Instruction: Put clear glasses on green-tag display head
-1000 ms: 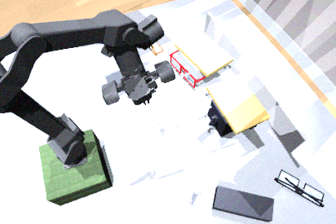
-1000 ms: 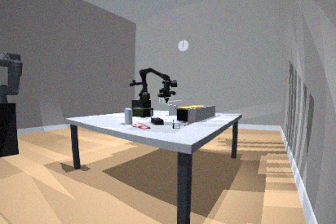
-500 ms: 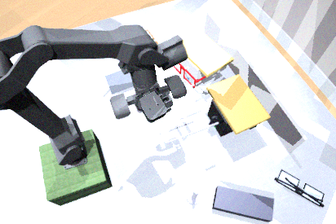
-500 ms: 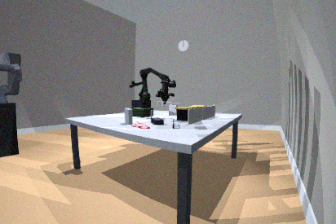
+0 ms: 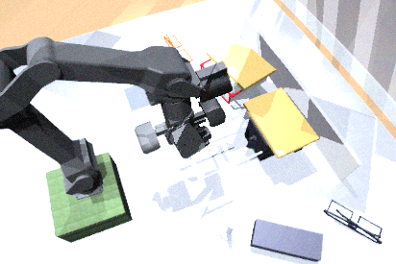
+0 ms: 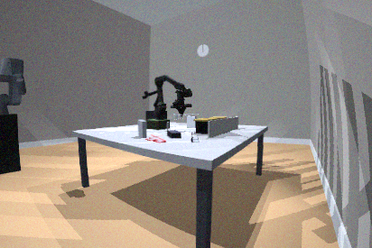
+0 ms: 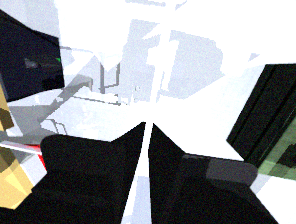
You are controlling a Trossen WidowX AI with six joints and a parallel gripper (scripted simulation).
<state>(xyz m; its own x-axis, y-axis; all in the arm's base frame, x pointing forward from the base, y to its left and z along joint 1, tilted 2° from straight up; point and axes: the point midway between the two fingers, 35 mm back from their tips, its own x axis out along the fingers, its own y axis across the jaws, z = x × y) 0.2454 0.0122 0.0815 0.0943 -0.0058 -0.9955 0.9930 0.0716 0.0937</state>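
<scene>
My gripper (image 5: pixel 204 135) (image 6: pixel 181 114) (image 7: pixel 147 126) is shut on the clear glasses (image 6: pixel 176 116) (image 7: pixel 111 102), which are held above the table, short of the heads. Their outline is faint against the white; their exact tilt is unclear. The dark head (image 5: pixel 252 135) (image 7: pixel 32 67) stands under a yellow board, to the right of the gripper in the top view; a green tag (image 7: pixel 58 60) shows on it in the wrist view. The other head is mostly hidden under the second yellow board (image 5: pixel 247 64), with red glasses (image 5: pixel 232 95) (image 7: pixel 41 156) at its front, partly behind my arm.
A grey panel (image 6: pixel 223 127) stands behind the heads. Orange glasses (image 5: pixel 175 41) lie beyond the arm. Dark glasses (image 5: pixel 353 225) and a grey-blue box (image 5: pixel 286 239) lie at the near right. The arm's base is on a green block (image 5: pixel 62 211).
</scene>
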